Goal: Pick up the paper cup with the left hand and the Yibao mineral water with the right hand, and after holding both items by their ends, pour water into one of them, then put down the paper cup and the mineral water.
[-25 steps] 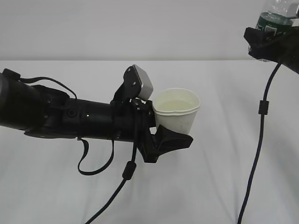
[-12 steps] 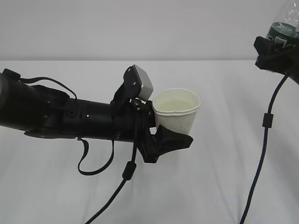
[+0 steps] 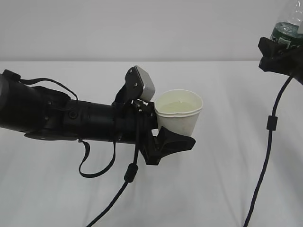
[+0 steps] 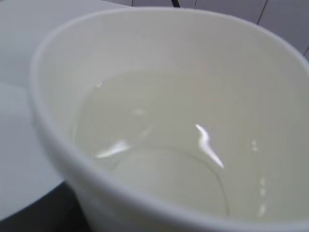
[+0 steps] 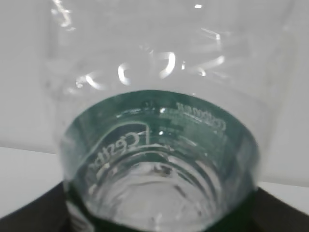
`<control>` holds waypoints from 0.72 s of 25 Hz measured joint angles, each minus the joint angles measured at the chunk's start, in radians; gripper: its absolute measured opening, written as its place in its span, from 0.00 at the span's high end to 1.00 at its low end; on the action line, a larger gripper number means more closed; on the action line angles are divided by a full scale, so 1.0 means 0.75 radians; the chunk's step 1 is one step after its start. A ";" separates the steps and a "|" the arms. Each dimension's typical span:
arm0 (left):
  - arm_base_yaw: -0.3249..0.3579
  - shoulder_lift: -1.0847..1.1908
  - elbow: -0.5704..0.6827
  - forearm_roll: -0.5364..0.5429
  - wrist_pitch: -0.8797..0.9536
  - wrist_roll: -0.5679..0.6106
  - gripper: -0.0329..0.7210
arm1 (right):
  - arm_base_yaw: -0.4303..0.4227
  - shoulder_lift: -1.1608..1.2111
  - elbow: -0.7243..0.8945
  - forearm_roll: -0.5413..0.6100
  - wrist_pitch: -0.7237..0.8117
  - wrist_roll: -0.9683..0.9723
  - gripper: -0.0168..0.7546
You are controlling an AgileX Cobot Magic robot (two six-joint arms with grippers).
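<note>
The white paper cup (image 3: 178,112) stands upright in my left gripper (image 3: 171,137), which is shut on its lower half and holds it above the table. Water lies in the cup, as the left wrist view (image 4: 159,145) shows. My right gripper (image 3: 280,49) is shut on the Yibao mineral water bottle (image 3: 287,29) at the top right edge of the exterior view, well right of and above the cup. The bottle's green label band fills the lower middle of the right wrist view (image 5: 159,140); its lower part is cut off by the frame. The jaws are partly hidden behind cup and bottle in both wrist views.
A white table (image 3: 222,189) spreads under both arms, with a pale wall behind. A black cable (image 3: 267,127) hangs from the right arm down the right side. Another cable (image 3: 128,175) loops under the left arm.
The right gripper with the bottle has moved right and slightly down, farther from the cup. The left arm and cup have not moved.
</note>
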 joint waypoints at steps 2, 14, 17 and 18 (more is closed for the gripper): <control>0.000 0.000 0.000 0.000 0.000 0.000 0.35 | 0.000 0.000 0.000 0.018 0.000 -0.020 0.41; 0.000 0.000 0.000 0.000 0.000 0.000 0.35 | 0.000 0.034 0.000 0.051 0.011 -0.046 0.41; 0.000 0.000 0.000 0.000 0.000 0.000 0.35 | 0.000 0.043 0.000 0.051 0.011 -0.046 0.41; 0.000 0.000 0.000 0.000 0.000 0.000 0.35 | 0.000 0.043 0.000 0.051 0.014 -0.046 0.41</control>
